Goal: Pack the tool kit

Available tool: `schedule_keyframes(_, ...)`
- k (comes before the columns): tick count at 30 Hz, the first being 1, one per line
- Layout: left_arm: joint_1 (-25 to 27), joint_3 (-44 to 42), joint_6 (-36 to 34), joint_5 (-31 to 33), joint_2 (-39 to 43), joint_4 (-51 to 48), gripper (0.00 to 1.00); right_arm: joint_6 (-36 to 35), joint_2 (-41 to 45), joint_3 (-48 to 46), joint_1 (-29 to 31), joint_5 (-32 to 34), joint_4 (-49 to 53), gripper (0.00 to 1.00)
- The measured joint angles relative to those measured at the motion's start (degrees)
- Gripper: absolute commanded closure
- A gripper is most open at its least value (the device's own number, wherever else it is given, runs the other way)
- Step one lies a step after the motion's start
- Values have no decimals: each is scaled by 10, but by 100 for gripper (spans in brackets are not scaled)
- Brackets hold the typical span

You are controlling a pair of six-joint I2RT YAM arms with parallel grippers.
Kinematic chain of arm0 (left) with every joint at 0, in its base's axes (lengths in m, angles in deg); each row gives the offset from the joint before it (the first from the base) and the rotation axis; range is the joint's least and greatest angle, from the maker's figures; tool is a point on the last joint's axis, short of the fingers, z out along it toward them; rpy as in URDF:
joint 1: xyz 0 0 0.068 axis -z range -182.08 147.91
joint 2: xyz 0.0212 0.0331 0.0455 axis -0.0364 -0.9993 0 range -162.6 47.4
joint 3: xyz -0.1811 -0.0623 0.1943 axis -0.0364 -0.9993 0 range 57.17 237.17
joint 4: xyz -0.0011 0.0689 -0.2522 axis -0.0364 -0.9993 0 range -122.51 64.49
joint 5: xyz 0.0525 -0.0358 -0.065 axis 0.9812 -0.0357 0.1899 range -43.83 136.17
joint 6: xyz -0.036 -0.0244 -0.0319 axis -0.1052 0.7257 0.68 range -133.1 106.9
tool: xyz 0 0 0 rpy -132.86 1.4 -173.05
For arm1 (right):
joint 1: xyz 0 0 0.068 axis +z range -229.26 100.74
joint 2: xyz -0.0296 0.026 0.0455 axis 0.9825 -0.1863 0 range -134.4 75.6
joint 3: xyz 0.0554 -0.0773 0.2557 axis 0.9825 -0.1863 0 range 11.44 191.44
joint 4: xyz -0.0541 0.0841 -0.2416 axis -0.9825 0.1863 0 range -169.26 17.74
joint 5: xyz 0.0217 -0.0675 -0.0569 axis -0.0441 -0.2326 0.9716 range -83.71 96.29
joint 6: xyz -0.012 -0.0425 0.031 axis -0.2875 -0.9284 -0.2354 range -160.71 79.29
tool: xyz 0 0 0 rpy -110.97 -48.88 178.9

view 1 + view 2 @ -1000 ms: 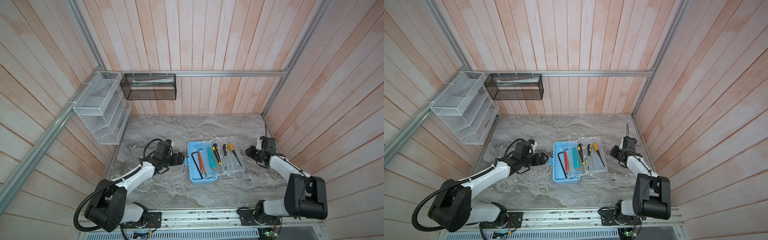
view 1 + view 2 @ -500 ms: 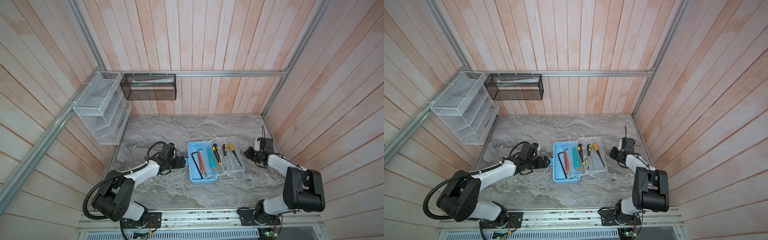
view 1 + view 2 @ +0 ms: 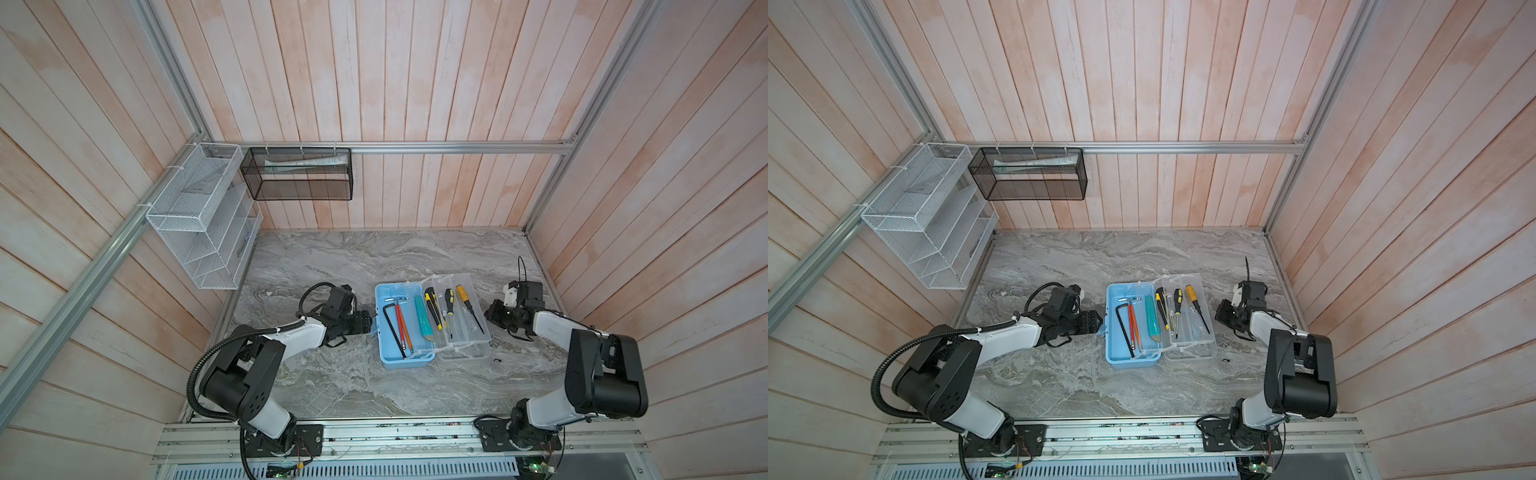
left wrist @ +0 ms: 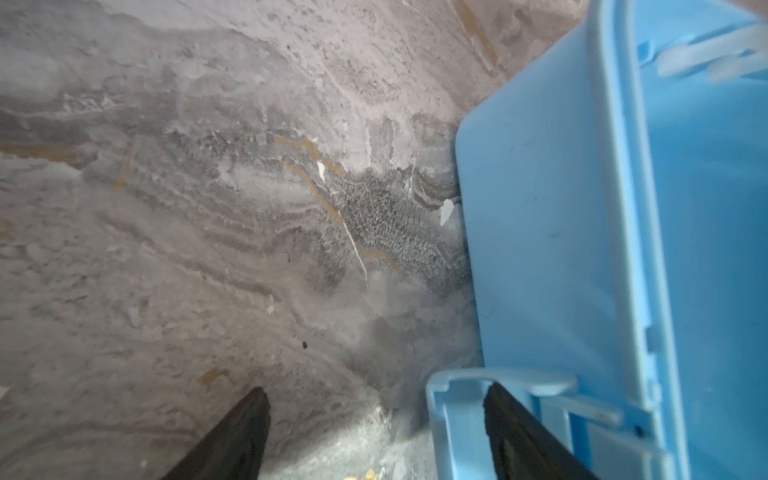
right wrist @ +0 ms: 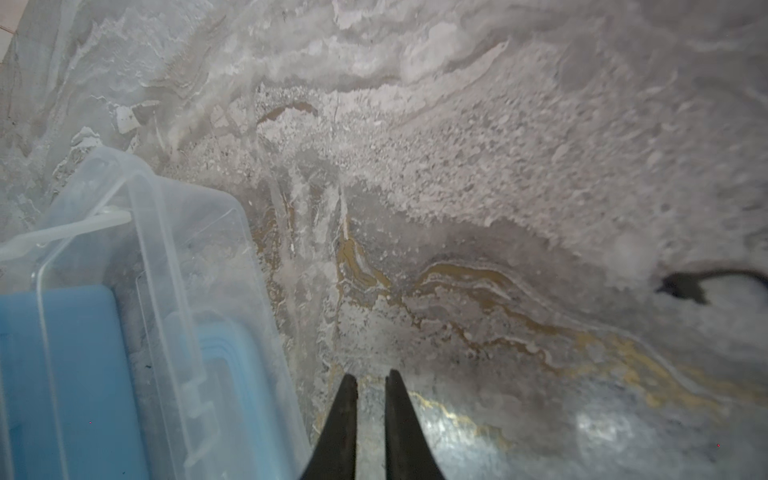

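Left claw [image 3: 369, 323] neared blue box [image 3: 407, 362] on marbled tabletop [image 3: 353, 257], plank walls [image 3: 374, 83].

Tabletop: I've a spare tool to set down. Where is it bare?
Bare: the wide strip between the back wall and the blue box, and the strip between box and front rail. Crowded: the middle row, left hand, box, clear tray, right hand.

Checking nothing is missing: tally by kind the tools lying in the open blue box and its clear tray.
Black hex key: 1
Thin red and orange tools, kind unclear: 2
Utility knives, teal and yellow-black: 2
Screwdrivers, black-handled and orange-handled: 2
Total: 7
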Motion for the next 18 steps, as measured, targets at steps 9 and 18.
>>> schedule_keyframes(9, 8, -5, 12, 20, 62, -47, 61, -6, -5, -9, 0, -88, -2, 93)
schedule_keyframes(18, 7, -26, 11, -16, 139, 10, 100, 4, 3, -30, -4, -154, -32, 95)
